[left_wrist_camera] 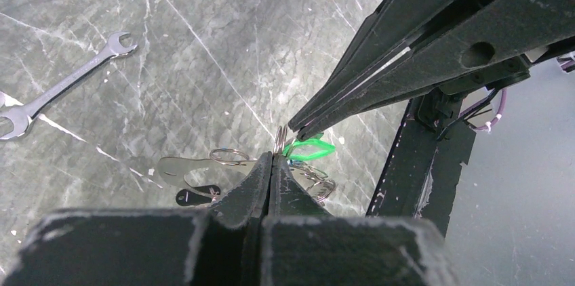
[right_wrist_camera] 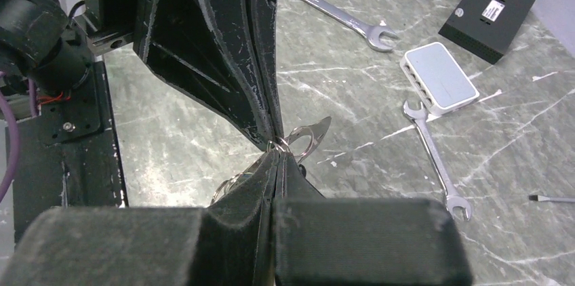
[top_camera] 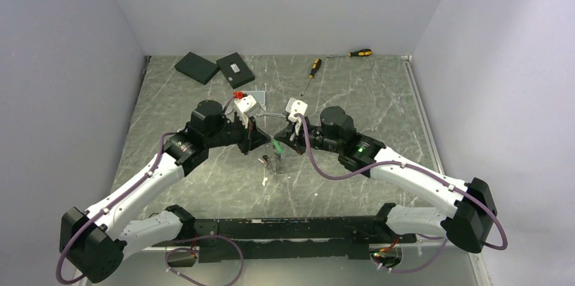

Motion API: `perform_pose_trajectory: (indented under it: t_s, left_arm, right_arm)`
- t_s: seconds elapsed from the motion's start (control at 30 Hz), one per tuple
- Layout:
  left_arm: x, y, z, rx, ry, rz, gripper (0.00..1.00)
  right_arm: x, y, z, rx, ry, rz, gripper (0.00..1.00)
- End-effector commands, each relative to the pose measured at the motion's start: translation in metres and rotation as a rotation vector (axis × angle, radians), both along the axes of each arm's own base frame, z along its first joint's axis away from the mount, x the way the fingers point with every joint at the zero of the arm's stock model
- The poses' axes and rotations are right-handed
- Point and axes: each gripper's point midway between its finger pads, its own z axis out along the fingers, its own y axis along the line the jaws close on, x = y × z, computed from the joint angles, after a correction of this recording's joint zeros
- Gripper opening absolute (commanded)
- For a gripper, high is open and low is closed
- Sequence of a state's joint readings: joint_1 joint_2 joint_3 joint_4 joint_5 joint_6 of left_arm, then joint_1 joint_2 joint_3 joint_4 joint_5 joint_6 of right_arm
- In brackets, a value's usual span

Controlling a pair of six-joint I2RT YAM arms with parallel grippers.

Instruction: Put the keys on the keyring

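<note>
Grey marbled tabletop (top_camera: pixel 380 96) fills every view. My left gripper (left_wrist_camera: pixel 272 158) has its jaws pressed together. Below and left of its tips a silver key (left_wrist_camera: pixel 177 167) and a black tag (left_wrist_camera: pixel 196 196) hang in the air, on rings held up by the grippers. Thin loops of the keyring (left_wrist_camera: pixel 319 188) sit just right of those tips. My right gripper (right_wrist_camera: pixel 276 156), jaws likewise together, meets the left one tip to tip, with the green tag (left_wrist_camera: pixel 308 149) just beneath it. I cannot tell what each pinches. Judgement: threading is underway and most keys are left.

keys (top_camera: pixel 271 162): centre | boxes (top_camera: pixel 197 67): rear left | screwdrivers (top_camera: pixel 312 69): rear, right of boxes
</note>
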State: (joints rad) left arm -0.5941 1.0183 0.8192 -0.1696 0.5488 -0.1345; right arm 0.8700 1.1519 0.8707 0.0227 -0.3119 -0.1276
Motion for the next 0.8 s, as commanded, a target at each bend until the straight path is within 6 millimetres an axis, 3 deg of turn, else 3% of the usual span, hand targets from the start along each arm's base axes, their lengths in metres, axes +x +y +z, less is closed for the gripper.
perform_pose_trajectory:
  t_s: [0.0, 0.37, 0.77]
  left_arm:
    - [-0.0008, -0.0056, 0.0271, -0.054, -0.072, -0.039, 0.00]
    - [-0.0008, -0.0073, 0.0268, -0.060, -0.056, -0.041, 0.00]
    - [-0.0020, -0.0087, 0.0305, -0.077, -0.049, -0.046, 0.00]
  right_arm:
    - [0.0099, 0.0025, 0.0309, 0.043, -0.074, -0.031, 0.00]
    - [0.0097, 0.0041, 0.0353, 0.046, -0.088, -0.039, 0.00]
    - [0.0142, 0.0059, 0.0263, 0.002, -0.104, -0.071, 0.00]
